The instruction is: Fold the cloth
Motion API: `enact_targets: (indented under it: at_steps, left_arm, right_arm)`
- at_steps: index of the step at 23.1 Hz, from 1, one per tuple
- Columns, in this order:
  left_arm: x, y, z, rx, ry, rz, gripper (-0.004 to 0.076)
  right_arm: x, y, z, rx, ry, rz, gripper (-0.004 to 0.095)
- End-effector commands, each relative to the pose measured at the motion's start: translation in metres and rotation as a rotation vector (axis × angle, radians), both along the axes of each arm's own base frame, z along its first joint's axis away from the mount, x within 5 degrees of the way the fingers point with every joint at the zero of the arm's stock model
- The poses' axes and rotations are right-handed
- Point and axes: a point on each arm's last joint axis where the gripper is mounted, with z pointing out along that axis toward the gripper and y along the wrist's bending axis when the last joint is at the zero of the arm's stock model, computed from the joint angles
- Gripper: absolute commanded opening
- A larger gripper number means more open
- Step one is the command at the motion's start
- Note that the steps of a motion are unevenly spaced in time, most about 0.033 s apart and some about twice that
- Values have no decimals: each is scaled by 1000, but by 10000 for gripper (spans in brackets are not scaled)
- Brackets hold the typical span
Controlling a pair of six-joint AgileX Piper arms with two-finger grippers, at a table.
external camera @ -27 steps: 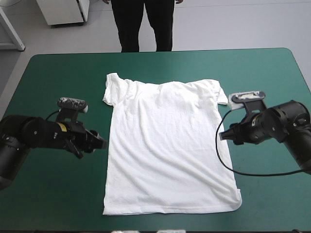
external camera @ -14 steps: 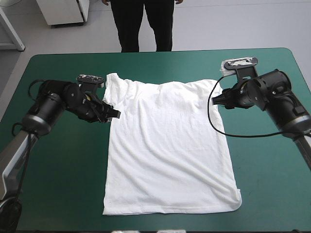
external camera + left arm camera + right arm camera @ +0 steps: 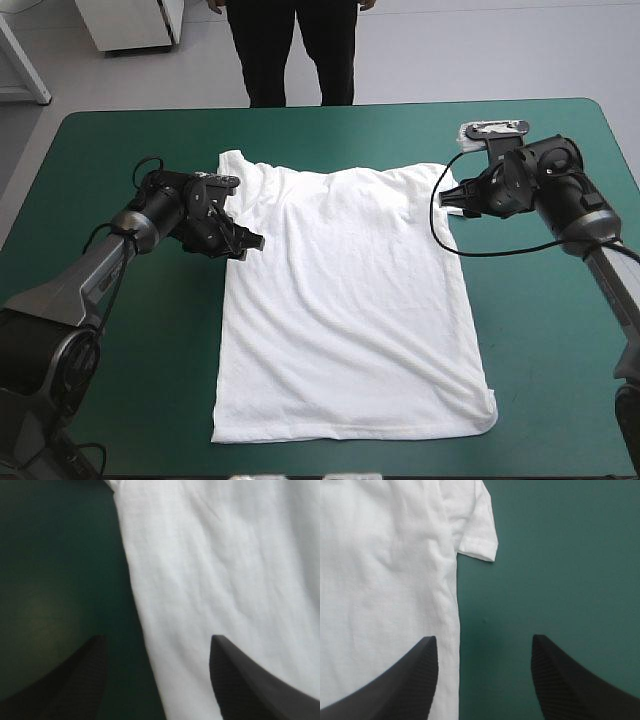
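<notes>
Both sets of jaws stand released, one at each side edge of the white T-shirt (image 3: 345,300), which lies flat on the desk (image 3: 560,400). I'd say: straddle each edge squarely, pinch cloth only, lift together.

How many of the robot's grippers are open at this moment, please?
2. The left gripper is open across the T-shirt's left edge. The right gripper is open across its right edge, just short of the sleeve.
</notes>
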Motion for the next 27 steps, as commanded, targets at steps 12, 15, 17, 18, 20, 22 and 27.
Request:
enact_targets:
  at_steps: [12, 15, 17, 18, 20, 22, 27]
  left_arm:
    - [19, -9, -33, -22, 58, 31, 239]
    - [21, -11, -46, -30, 93, 34, 120]
    - [23, -13, -57, -32, 120, 28, 27]
    - [24, -13, -58, -30, 121, 21, 6]
    - [25, -14, -65, -28, 138, 18, -10]
    - [26, -14, -63, -29, 131, 16, -10]
    - [27, -15, -62, -28, 129, 1, -10]
  right_arm:
    - [19, 5, -8, 3, -30, 54, 532]
    - [24, 8, -21, 3, 17, 68, 532]
    - [29, 12, -36, 6, 76, 93, 532]
    - [31, 13, -40, 8, 87, 93, 532]
    - [38, 14, -56, -3, 135, 98, 533]
    - [43, 16, -69, -10, 175, 97, 533]
    - [53, 21, -99, 19, 260, 85, 532]
